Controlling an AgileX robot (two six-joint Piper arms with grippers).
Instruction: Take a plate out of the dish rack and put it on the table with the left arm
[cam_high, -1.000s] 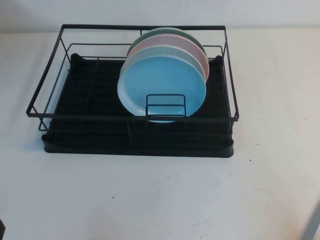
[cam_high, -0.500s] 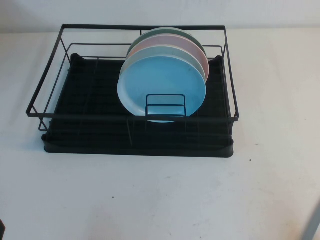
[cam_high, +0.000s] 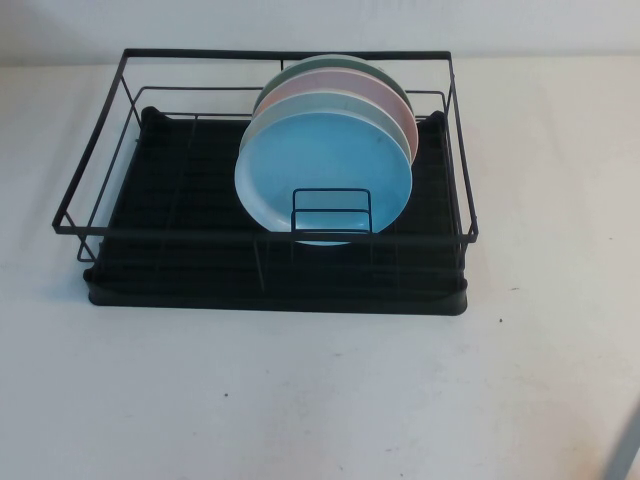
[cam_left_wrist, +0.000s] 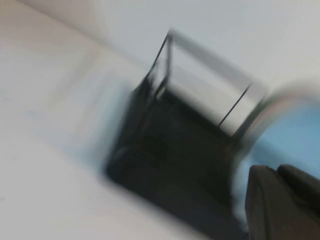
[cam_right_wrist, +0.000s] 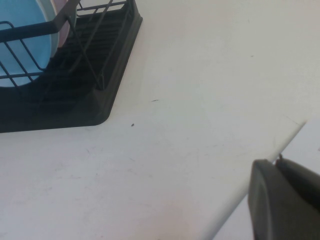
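The sky-blue plate stands on edge at the front of a stack in the black wire dish rack, behind the small wire loop divider. My left gripper is outside the high view; in the left wrist view it is shut and empty, off the rack's left side, with the blue plate beyond its fingertips. My right gripper is shut and empty over the table's near right edge, away from the rack.
Behind the blue plate stand a pale mint-white plate, a pink plate and a green plate. White table lies in front of the rack and on both sides. A grey strip along the table's edge shows at the bottom right corner.
The small dark bit of the left arm at the bottom left corner of the high view has gone out of that view. Plates and rack have not moved.
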